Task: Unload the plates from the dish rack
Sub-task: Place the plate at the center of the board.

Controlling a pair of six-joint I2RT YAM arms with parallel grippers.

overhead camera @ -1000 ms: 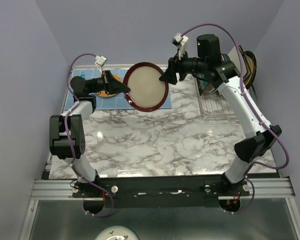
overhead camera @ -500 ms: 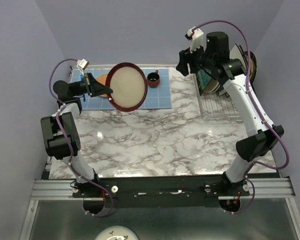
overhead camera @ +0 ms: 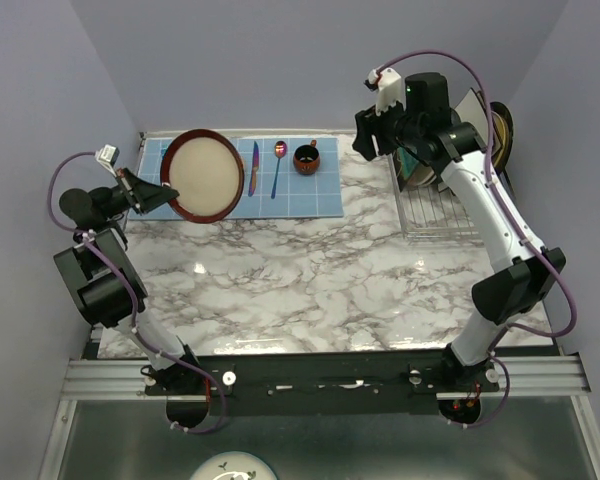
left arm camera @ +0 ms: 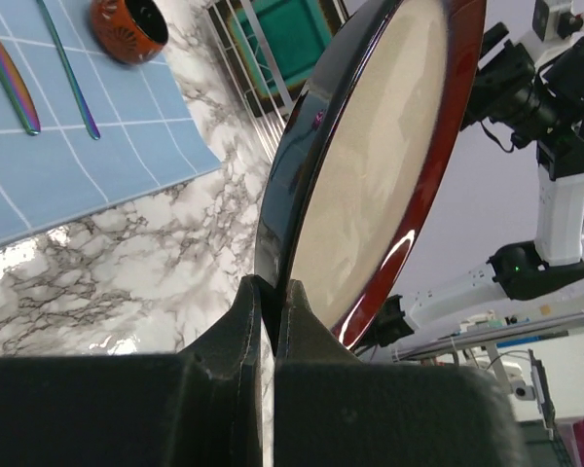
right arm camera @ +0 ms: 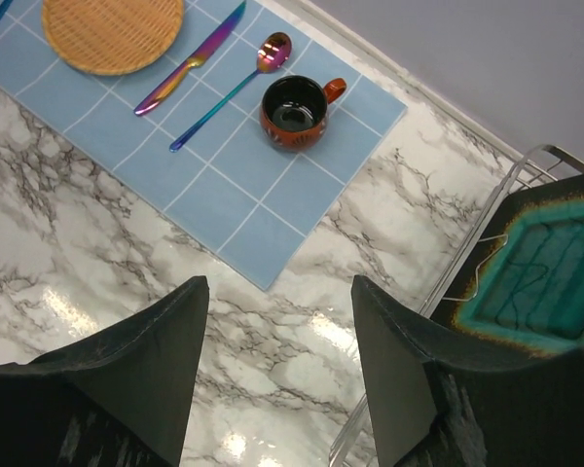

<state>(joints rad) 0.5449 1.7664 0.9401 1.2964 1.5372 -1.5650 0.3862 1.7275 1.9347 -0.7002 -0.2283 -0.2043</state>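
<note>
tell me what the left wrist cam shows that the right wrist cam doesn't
Only the left wrist view: the red-rimmed plate, pinched at its rim by the left gripper, with the right arm beyond it. Only the right wrist view: the right gripper, open and empty, and the woven mat in plain sight. Both: the blue placemat with knife, spoon and cup, the marble table, and the dish rack holding a teal plate.

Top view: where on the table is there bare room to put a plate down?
The widest bare marble lies between the blue mat, the dish rack and the table's near edge. The mat is crowded: knife, spoon, cup, and the red-rimmed plate held by the left gripper.
</note>
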